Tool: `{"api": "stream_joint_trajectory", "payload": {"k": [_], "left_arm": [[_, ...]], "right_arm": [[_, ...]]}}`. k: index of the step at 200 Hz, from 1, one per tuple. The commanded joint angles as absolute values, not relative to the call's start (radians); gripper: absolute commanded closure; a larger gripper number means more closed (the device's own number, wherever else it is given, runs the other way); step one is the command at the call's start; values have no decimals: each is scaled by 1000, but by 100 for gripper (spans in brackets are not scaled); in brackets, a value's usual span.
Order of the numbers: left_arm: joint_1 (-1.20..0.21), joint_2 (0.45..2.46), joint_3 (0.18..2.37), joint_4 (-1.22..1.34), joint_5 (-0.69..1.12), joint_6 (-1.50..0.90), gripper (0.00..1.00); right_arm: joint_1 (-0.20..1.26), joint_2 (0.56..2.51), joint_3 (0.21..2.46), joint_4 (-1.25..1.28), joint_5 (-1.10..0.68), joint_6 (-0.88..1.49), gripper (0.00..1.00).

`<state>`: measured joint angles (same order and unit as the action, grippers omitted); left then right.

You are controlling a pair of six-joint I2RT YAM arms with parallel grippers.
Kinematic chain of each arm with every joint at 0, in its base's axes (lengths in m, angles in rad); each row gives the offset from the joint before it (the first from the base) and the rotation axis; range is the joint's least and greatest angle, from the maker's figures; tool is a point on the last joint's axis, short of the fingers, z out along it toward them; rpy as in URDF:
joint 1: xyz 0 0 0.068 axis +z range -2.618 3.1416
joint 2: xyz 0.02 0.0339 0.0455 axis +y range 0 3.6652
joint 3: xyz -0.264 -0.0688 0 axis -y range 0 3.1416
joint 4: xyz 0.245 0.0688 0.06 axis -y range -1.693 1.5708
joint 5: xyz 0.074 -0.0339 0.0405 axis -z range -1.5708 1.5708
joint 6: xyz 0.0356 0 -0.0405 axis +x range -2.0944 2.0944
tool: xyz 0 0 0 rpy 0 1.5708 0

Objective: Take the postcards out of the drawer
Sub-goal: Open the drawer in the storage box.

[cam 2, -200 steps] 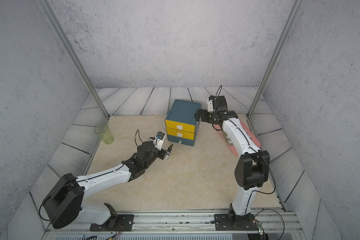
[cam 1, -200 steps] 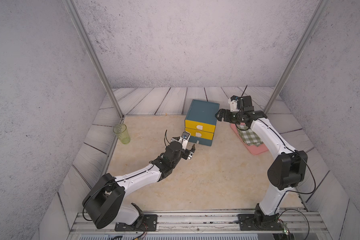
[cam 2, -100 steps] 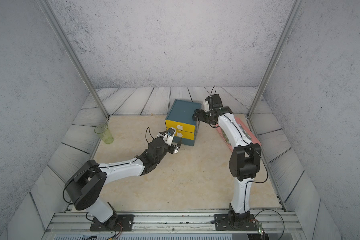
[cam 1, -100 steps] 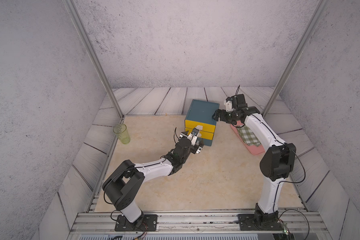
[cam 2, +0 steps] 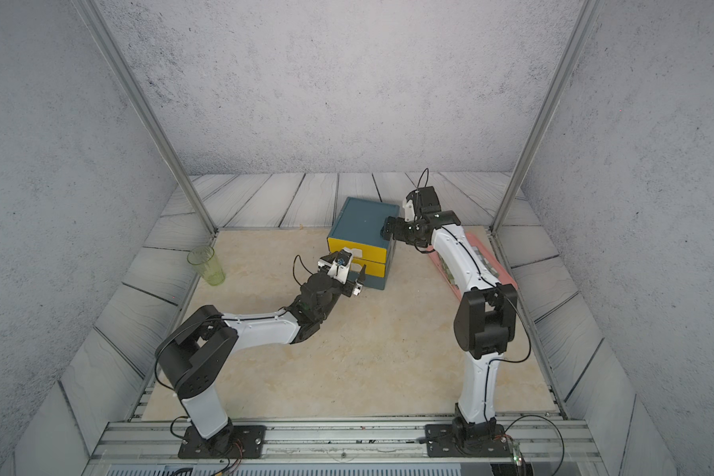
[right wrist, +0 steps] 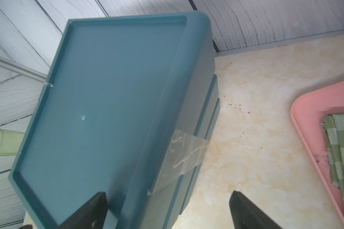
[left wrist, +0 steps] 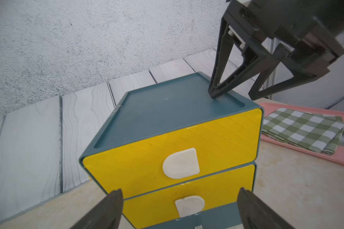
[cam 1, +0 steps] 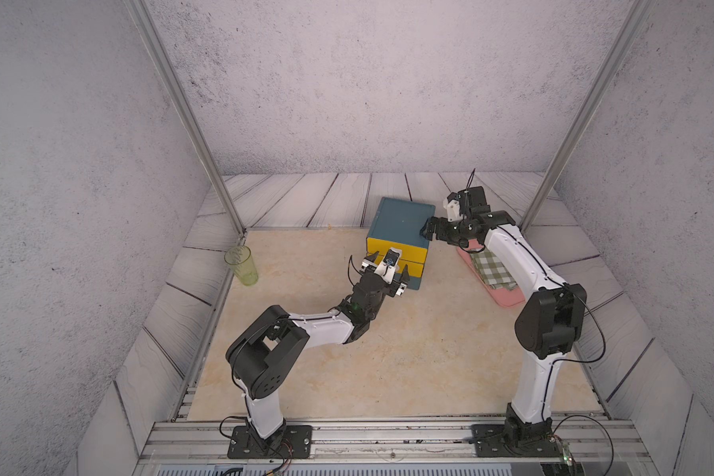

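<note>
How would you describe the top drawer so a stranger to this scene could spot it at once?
Find the teal cabinet at the back of the beige tabletop, between a green tumbler and a pink tray. Its front has two stacked yellow drawers with white tab handles. The top drawer sits directly under the cabinet's teal top; the lower drawer sits beneath it.

The table (cam 1: 388, 350) before me is a beige marbled slab. On it stand a teal drawer unit (cam 1: 400, 222) with yellow fronts toward the back, a green cup (cam 1: 241, 266) (upright) at my left edge, and a pink tray (cam 1: 503, 298) on my right.
</note>
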<state>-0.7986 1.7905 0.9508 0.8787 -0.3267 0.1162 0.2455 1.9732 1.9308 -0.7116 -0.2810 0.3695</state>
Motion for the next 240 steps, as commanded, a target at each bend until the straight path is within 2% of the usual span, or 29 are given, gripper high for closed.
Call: {"api": "stream_joint_trajectory", "payload": {"k": [1, 37, 163, 240], "left_arm": [[-795, 1818, 986, 941, -342, 79, 4], [-779, 1827, 1004, 939, -326, -7, 4], [-755, 1899, 1051, 922, -265, -26, 10], [-751, 1935, 1086, 928, -297, -28, 14]], "right_arm": [[251, 2019, 1951, -748, -296, 362, 0], [251, 2015, 1951, -755, -307, 361, 0], [251, 2020, 1941, -767, -321, 358, 0], [252, 2028, 1944, -775, -325, 359, 0]]}}
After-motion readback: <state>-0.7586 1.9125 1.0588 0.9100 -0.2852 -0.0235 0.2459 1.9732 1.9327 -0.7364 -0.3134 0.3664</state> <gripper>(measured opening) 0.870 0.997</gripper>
